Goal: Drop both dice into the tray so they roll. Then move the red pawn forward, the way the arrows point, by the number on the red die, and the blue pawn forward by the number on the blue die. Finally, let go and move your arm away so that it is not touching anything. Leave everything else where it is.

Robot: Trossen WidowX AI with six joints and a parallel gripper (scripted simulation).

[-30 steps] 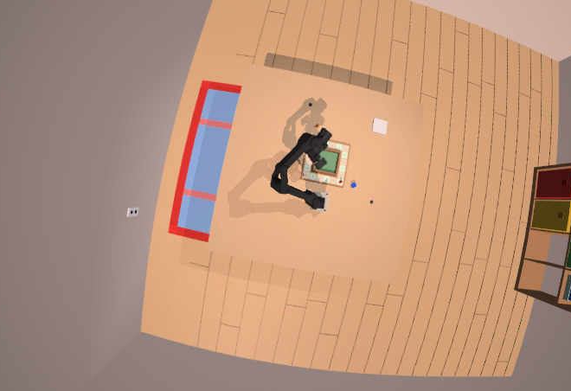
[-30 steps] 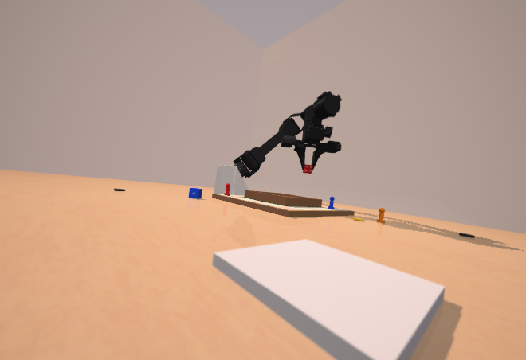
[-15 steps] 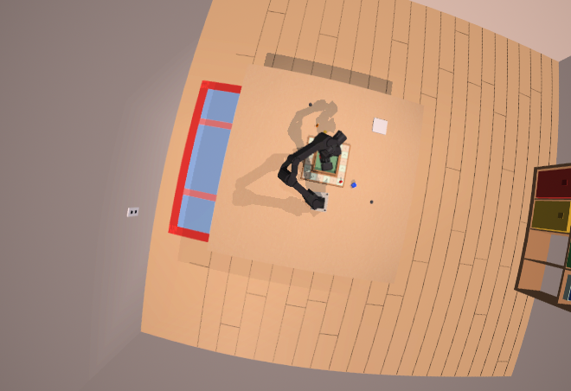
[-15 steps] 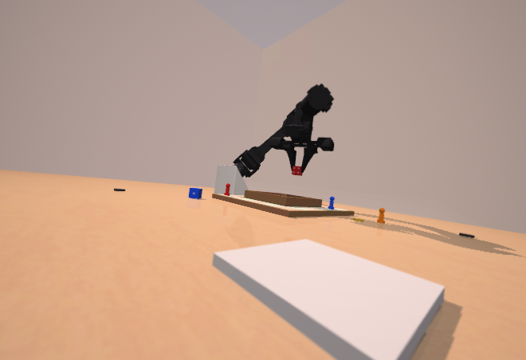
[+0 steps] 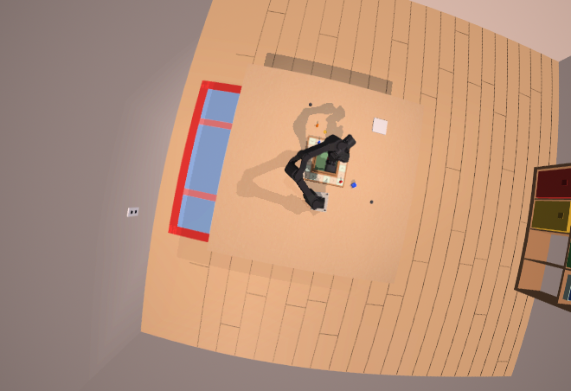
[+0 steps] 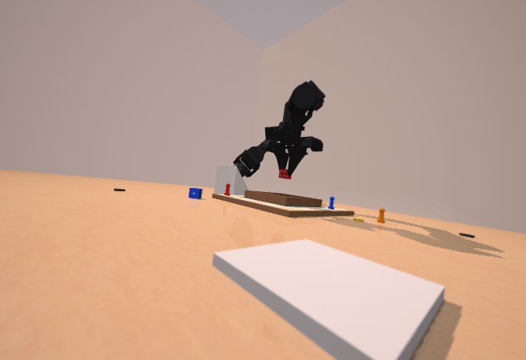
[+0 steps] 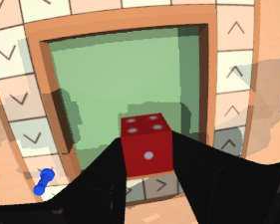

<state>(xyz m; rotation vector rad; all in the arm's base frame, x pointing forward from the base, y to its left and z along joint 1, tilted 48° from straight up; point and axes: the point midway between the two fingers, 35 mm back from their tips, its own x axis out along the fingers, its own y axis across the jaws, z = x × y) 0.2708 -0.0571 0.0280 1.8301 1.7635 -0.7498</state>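
Note:
My gripper (image 6: 284,173) (image 7: 143,140) is shut on the red die (image 6: 284,174) (image 7: 147,152), held in the air above the tray. The die's top side in the wrist view shows four pips, its near side one. The tray (image 6: 268,197) (image 7: 120,20) has a brown rim and a green floor (image 7: 115,74). The blue die (image 5: 353,185) (image 6: 195,193) lies on the table beside the board. The red pawn (image 5: 340,182) (image 6: 227,189) stands on the board's track near a corner. The blue pawn (image 5: 318,142) (image 6: 331,203) (image 7: 44,181) stands on the track at the opposite side.
An orange pawn (image 5: 317,124) (image 6: 381,215) and a small yellow piece (image 5: 324,131) (image 6: 358,220) are beside the board. A white slab (image 5: 379,125) (image 6: 327,279) lies farther off. Two small black discs (image 5: 310,104) (image 5: 371,201) (image 6: 119,189) (image 6: 466,235) lie on the table.

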